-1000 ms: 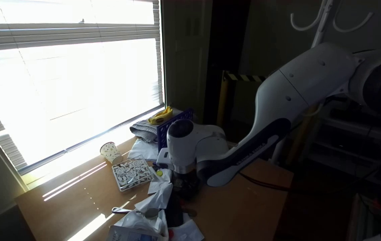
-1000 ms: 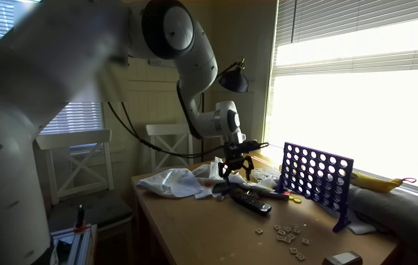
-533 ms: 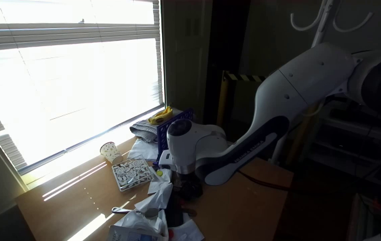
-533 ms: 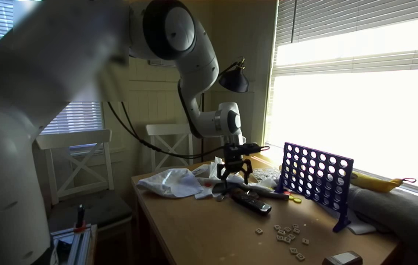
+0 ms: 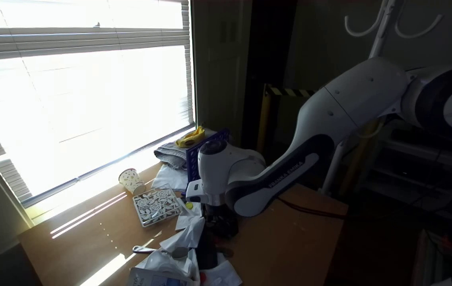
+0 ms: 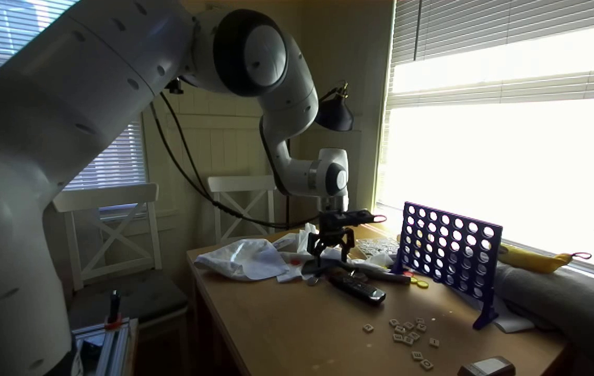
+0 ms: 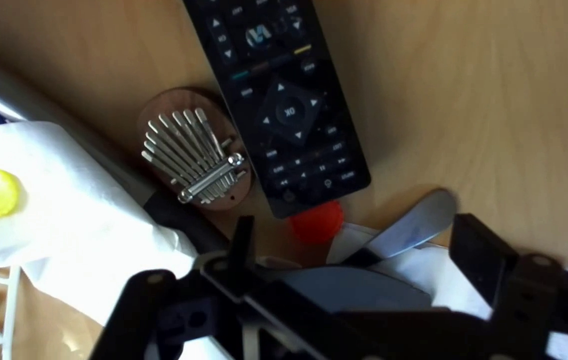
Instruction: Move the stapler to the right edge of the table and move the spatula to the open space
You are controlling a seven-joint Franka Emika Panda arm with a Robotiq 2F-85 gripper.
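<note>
Gripper hangs with its fingers spread wide above the blade of the spatula, which we see, in an exterior view, lying on the far part of the table, its handle running right toward the purple rack and the black remote just nearer.

Arm shifted toward 9 o'clock in an exterior view since a second ago, gripper lowered slightly toward 6 o'clock in an exterior view, cable there drawn toward 3 o'clock, lamp now partly covered at its 9 o'clock edge
</note>
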